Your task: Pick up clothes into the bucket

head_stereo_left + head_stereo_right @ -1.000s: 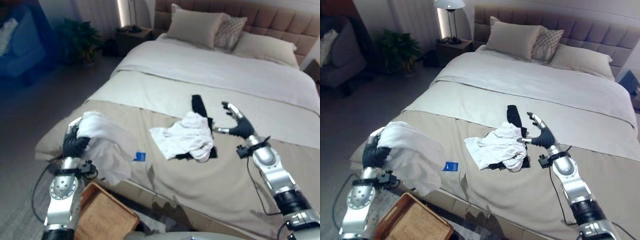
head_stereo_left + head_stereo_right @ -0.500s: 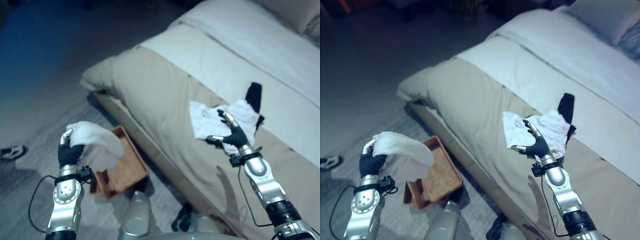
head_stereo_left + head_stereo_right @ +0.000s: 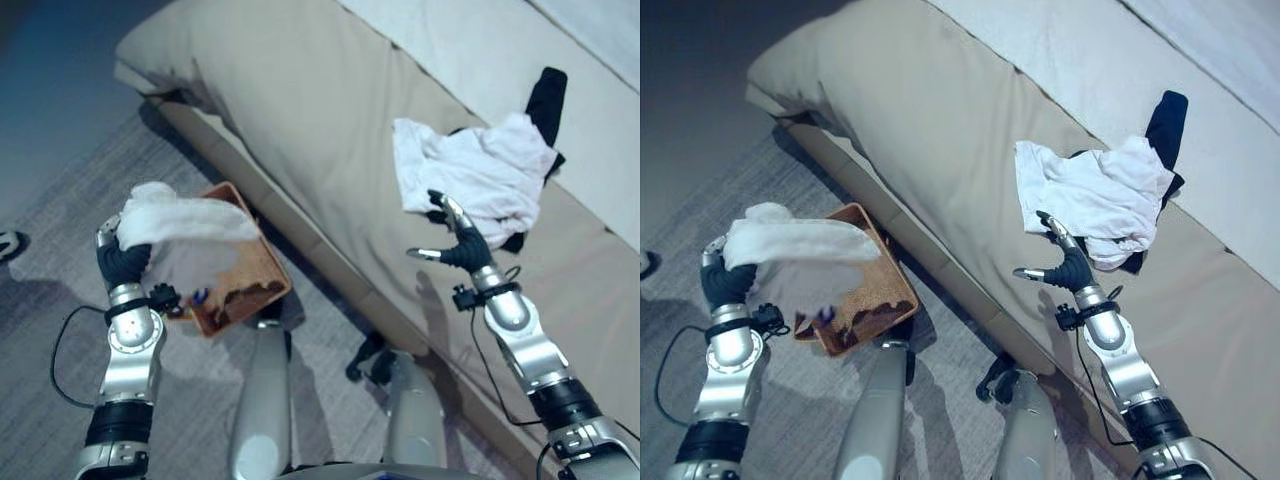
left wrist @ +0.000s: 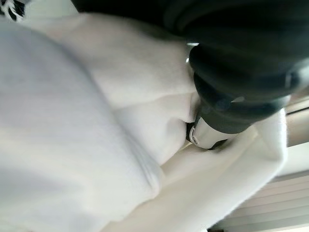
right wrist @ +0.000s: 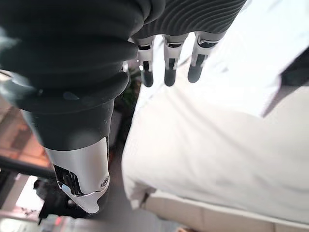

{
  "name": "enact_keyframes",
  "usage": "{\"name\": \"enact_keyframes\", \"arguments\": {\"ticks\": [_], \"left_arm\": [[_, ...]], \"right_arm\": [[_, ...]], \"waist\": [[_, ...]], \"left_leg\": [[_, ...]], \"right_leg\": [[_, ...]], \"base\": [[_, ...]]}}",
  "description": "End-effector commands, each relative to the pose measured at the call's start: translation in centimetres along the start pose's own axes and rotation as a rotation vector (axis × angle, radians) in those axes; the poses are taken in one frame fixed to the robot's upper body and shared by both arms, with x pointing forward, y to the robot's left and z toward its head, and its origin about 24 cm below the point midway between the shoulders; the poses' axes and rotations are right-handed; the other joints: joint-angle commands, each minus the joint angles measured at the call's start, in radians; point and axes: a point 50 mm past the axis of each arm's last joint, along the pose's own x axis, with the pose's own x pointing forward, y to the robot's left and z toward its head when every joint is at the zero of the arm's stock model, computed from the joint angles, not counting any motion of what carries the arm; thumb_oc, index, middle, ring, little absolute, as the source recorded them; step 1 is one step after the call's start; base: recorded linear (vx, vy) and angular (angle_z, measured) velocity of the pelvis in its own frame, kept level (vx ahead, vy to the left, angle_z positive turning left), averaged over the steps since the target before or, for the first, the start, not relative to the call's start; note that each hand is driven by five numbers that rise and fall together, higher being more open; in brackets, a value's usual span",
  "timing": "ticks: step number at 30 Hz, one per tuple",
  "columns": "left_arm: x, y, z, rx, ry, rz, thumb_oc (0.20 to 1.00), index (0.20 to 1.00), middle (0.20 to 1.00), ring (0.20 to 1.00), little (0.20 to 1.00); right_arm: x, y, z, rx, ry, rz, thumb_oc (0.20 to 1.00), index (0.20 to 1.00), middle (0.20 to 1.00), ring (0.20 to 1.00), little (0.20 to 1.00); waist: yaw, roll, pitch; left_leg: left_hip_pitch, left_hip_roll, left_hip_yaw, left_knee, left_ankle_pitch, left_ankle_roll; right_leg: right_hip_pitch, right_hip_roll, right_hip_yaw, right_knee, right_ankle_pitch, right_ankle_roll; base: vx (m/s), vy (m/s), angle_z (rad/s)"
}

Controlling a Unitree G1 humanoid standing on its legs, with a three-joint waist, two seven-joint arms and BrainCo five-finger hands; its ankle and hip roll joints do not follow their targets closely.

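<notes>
My left hand (image 3: pixel 122 262) is shut on a white garment (image 3: pixel 185 222) that hangs over the brown wicker basket (image 3: pixel 262 277) on the floor beside the bed; the cloth (image 4: pixel 87 125) wraps the hand in the left wrist view. My right hand (image 3: pixel 455 240) hovers open over the bed's beige cover, just short of a crumpled white garment (image 3: pixel 478 172) that lies on a black garment (image 3: pixel 547 98). The right hand's fingers (image 5: pixel 166 67) hold nothing in the right wrist view.
The bed (image 3: pixel 310 90) with its beige cover and white sheet runs across the upper right. A grey rug (image 3: pixel 60 220) covers the floor around the basket. A shoe (image 3: pixel 6 243) lies at the far left edge.
The camera has tilted down toward the floor. My left hand has carried the white garment over the basket. The right hand stays open by the white pile.
</notes>
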Motion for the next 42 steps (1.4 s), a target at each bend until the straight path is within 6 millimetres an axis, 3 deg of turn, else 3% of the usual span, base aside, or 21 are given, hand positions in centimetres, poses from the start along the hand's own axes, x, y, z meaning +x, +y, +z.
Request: {"name": "enact_keyframes", "arguments": {"ticks": [1, 4, 8, 15, 20, 25, 32, 33, 34, 42], "left_arm": [[1.6, 0.3, 1.4, -0.059, -0.071, 0.116, 0.200, 0.200, 0.200, 0.200, 0.200], [1.8, 0.0, 1.2, -0.062, -0.055, 0.143, 0.200, 0.200, 0.200, 0.200, 0.200], [2.3, 0.0, -0.7, -0.034, 0.042, 0.214, 0.200, 0.200, 0.200, 0.200, 0.200], [3.5, -0.1, -2.5, 0.044, 0.159, 0.237, 0.200, 0.200, 0.200, 0.200, 0.200], [4.2, -0.2, -2.6, 0.068, 0.187, 0.232, 0.200, 0.200, 0.200, 0.200, 0.200], [4.6, 0.2, -4.0, -0.131, 0.368, 0.398, 0.200, 0.200, 0.200, 0.200, 0.200], [3.7, 0.3, -5.7, -0.154, 0.484, 0.408, 0.200, 0.200, 0.200, 0.200, 0.200], [3.7, 0.2, -5.7, -0.165, 0.487, 0.400, 0.561, 0.561, 0.561, 0.561, 0.561], [3.3, 0.5, -6.3, -0.165, 0.519, 0.407, 1.000, 1.000, 1.000, 1.000, 1.000], [2.7, 1.0, -7.1, -0.188, 0.566, 0.439, 1.000, 1.000, 1.000, 1.000, 1.000]], "right_arm": [[0.7, 0.1, 1.6, 0.029, -0.111, -0.017, 1.000, 1.000, 1.000, 1.000, 1.000], [0.8, 0.1, 1.9, 0.034, -0.125, -0.022, 1.000, 1.000, 1.000, 1.000, 1.000], [1.3, -0.2, 3.0, 0.035, -0.179, -0.039, 1.000, 1.000, 1.000, 1.000, 1.000], [1.4, -0.6, 3.9, 0.036, -0.226, -0.040, 1.000, 1.000, 1.000, 1.000, 1.000], [1.5, -0.8, 4.1, 0.029, -0.235, -0.039, 1.000, 1.000, 1.000, 1.000, 1.000], [1.5, -0.5, 3.9, 0.021, -0.221, -0.025, 1.000, 1.000, 1.000, 1.000, 1.000], [1.4, -1.1, 4.0, -0.005, -0.221, -0.018, 1.000, 1.000, 1.000, 1.000, 1.000], [1.4, -1.2, 4.1, -0.010, -0.222, -0.018, 1.000, 1.000, 1.000, 1.000, 1.000], [1.3, -1.4, 4.1, -0.013, -0.219, -0.018, 1.000, 1.000, 1.000, 1.000, 1.000], [1.0, -1.6, 3.7, -0.014, -0.199, -0.012, 1.000, 1.000, 1.000, 1.000, 1.000]], "waist": [[-0.014, -0.013, -0.025], [-0.021, -0.016, -0.018], [-0.047, -0.026, 0.001], [-0.082, -0.041, 0.007], [-0.098, -0.043, 0.002], [-0.118, -0.042, -0.018], [-0.129, -0.039, -0.040], [-0.130, -0.038, -0.043], [-0.132, -0.037, -0.050], [-0.136, -0.035, -0.072]], "left_leg": [[-0.036, 0.008, 0.008, 0.056, -0.042, 0.003], [-0.067, 0.007, 0.007, 0.090, -0.056, 0.006], [-0.122, 0.017, 0.015, 0.143, -0.073, 0.007], [-0.203, 0.029, 0.019, 0.165, -0.067, 0.007], [-0.230, 0.034, 0.020, 0.170, -0.066, 0.007], [-0.246, 0.039, 0.017, 0.165, -0.065, 0.005], [-0.253, 0.041, 0.015, 0.157, -0.067, 0.004], [-0.254, 0.041, 0.015, 0.155, -0.066, 0.005], [-0.252, 0.043, 0.016, 0.150, -0.066, 0.005], [-0.246, 0.048, 0.021, 0.131, -0.063, 0.003]], "right_leg": [[-0.011, 0.018, 0.062, -0.048, 0.070, 0.038], [-0.044, 0.016, 0.076, -0.028, 0.068, 0.038], [-0.116, 0.017, 0.102, 0.011, 0.065, 0.042], [-0.209, 0.022, 0.122, 0.036, 0.077, 0.046], [-0.245, 0.024, 0.132, 0.039, 0.083, 0.049], [-0.264, 0.026, 0.135, 0.036, 0.086, 0.054], [-0.275, 0.029, 0.138, 0.034, 0.090, 0.055], [-0.276, 0.031, 0.137, 0.033, 0.091, 0.056], [-0.280, 0.032, 0.138, 0.032, 0.092, 0.056], [-0.280, 0.036, 0.136, 0.020, 0.101, 0.060]], "base": [[-0.03, 0.010, -0.12], [-0.02, 0.010, -0.10], [-0.02, 0.008, -0.09], [-0.03, -0.012, -0.09], [0.01, -0.003, -0.03], [0.00, 0.000, 0.00], [0.00, 0.000, 0.00], [0.00, 0.000, 0.00], [0.00, 0.000, 0.00], [0.00, 0.000, 0.00]]}}
